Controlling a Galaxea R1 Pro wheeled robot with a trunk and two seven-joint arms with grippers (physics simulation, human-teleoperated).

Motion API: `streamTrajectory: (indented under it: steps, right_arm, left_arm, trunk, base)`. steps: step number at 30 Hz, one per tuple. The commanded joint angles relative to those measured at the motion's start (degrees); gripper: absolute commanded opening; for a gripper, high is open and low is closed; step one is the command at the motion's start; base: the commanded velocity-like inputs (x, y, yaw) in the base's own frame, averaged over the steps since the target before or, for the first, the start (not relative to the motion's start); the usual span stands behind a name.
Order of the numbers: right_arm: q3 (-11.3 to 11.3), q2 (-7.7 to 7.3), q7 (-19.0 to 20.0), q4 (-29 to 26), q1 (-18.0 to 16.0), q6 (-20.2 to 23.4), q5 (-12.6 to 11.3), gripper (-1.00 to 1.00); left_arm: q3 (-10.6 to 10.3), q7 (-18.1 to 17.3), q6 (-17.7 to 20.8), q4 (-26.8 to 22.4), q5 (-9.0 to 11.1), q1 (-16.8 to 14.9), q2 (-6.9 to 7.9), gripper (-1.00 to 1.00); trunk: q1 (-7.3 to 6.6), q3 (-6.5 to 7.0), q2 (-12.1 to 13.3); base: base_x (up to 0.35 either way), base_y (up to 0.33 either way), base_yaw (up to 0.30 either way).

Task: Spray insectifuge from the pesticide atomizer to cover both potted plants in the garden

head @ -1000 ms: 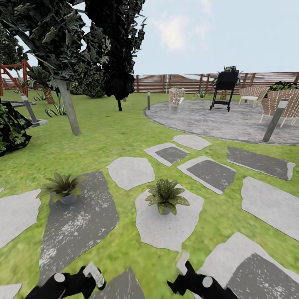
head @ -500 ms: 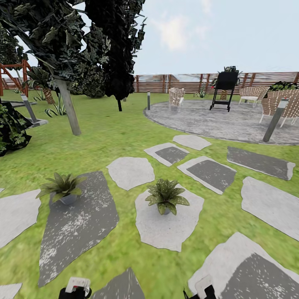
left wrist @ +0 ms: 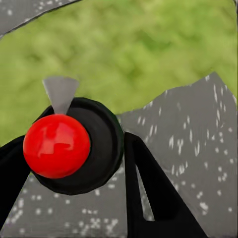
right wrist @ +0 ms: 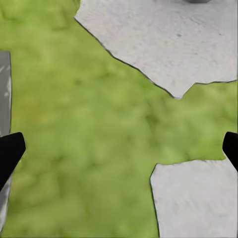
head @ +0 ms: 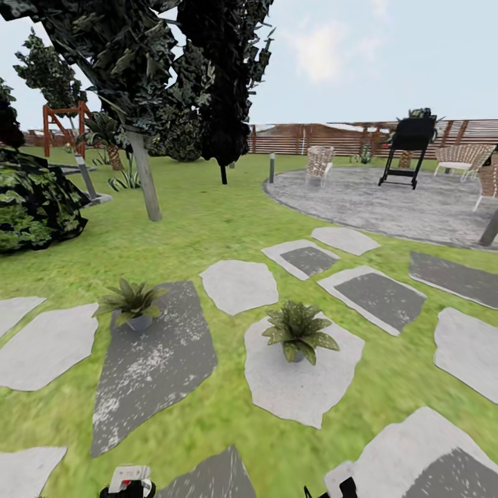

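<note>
Two potted plants stand on stepping stones ahead of me in the head view: the left one (head: 131,304) on a dark grey stone (head: 155,360), the right one (head: 299,332) on a pale stone (head: 304,384). A bit of the pesticide atomizer's red shows at the bottom edge, in my left gripper (head: 124,491). In the left wrist view the atomizer (left wrist: 101,144) is seen end-on, a dark round body with a red knob and grey nozzle, and my left gripper (left wrist: 74,166) is shut on it. My right gripper (right wrist: 119,151) hangs open over grass, with nothing between its fingers.
A tree trunk (head: 145,176) and a big dark bush (head: 34,200) stand at the left. Beyond the stones lie a round paved patio (head: 387,204) with a black grill (head: 408,149), wicker chairs (head: 319,162), a bollard lamp (head: 272,168) and the slatted fence (head: 304,138).
The camera has turned left, so the whole garden sits further right in the picture. Both arms have dropped towards the bottom edge, and the pale piece on my left arm now points upright.
</note>
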Motion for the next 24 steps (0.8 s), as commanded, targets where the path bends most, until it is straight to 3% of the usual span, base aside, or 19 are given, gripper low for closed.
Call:
streamTrajectory:
  steps: [1, 7, 24]
  right_arm:
    - [-0.4, 0.02, -0.3, 0.1, 0.0, -0.2, 0.6, 1.0]
    - [-0.4, 0.0, -0.3, 0.1, 0.0, -0.2, 0.7, 1.0]
    - [-0.3, -0.51, -0.2, 0.1, 0.0, -0.2, 0.9, 1.0]
  left_arm:
    - [0.3, -0.5, 0.0, 0.0, 0.7, 0.2, -0.06, -1.0]
    - [0.3, -0.4, -0.2, 0.1, 0.6, 0.6, -0.19, -1.0]
    - [0.3, -0.4, -0.3, 0.1, 0.5, 0.7, -0.22, -1.0]
  trunk:
    - [0.01, -0.07, 0.0]
    - [0.01, -0.17, 0.0]
    - [0.01, -0.18, 0.0]
  base:
    - [0.217, 0.122, 0.276]
    - [0.266, 0.175, 0.215]
    - [0.245, 0.227, 0.006]
